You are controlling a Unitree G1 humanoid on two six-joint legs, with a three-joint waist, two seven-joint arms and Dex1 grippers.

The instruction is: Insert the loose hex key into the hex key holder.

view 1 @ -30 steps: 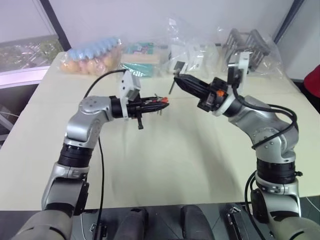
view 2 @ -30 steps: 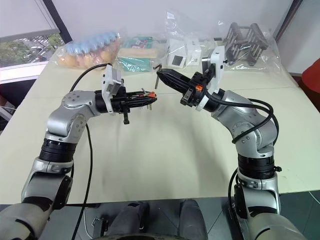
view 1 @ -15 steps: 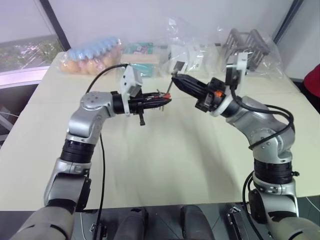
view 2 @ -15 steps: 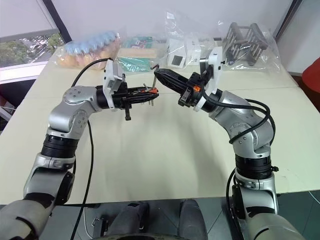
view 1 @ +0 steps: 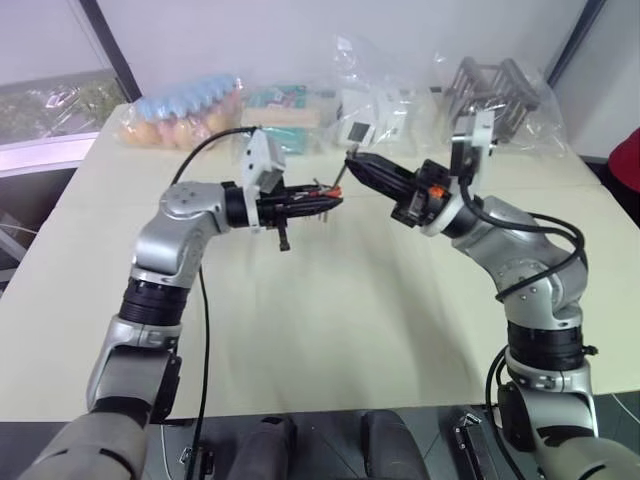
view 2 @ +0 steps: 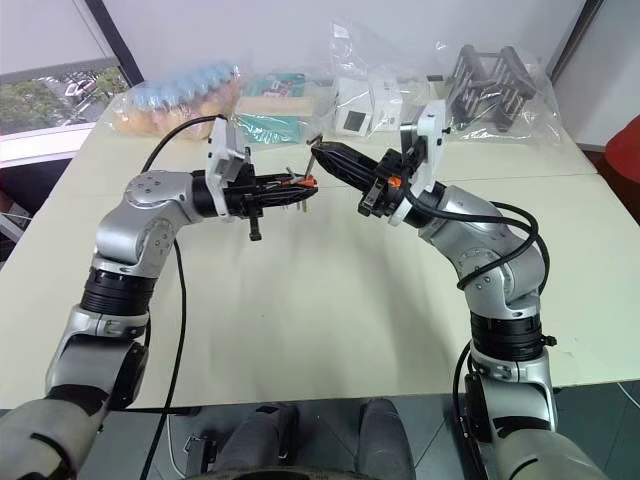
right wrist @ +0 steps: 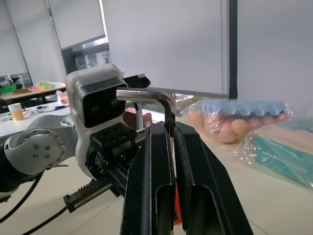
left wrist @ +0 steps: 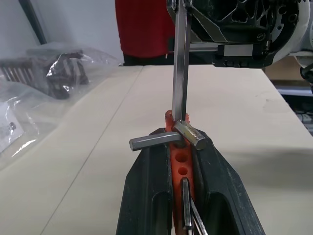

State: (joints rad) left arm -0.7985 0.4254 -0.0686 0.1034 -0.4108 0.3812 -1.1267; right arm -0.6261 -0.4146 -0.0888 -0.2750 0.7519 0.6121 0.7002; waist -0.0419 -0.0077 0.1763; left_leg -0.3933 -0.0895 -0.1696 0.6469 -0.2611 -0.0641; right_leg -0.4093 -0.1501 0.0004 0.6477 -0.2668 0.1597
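The loose hex key (left wrist: 181, 63) hangs upright in the clenched right pincer (view 2: 322, 153), its lower tip at the top end of the hex key holder (left wrist: 180, 156), which the left pincer (left wrist: 180, 161) grasps above the desk (view 1: 330, 320). To seat it well, I judge the tip must line up squarely over an empty hole (two show just below) before pushing straight along the shaft, the holder kept steady.

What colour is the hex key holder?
Red-orange; the holder shows best in the left wrist view.

Your two grippers draw together above the table.
The left gripper (view 1: 330, 200) with the red holder (left wrist: 179, 149) sits lower and closer; the right gripper's (view 1: 352, 160) hex key (left wrist: 181, 63) now meets the holder's end.
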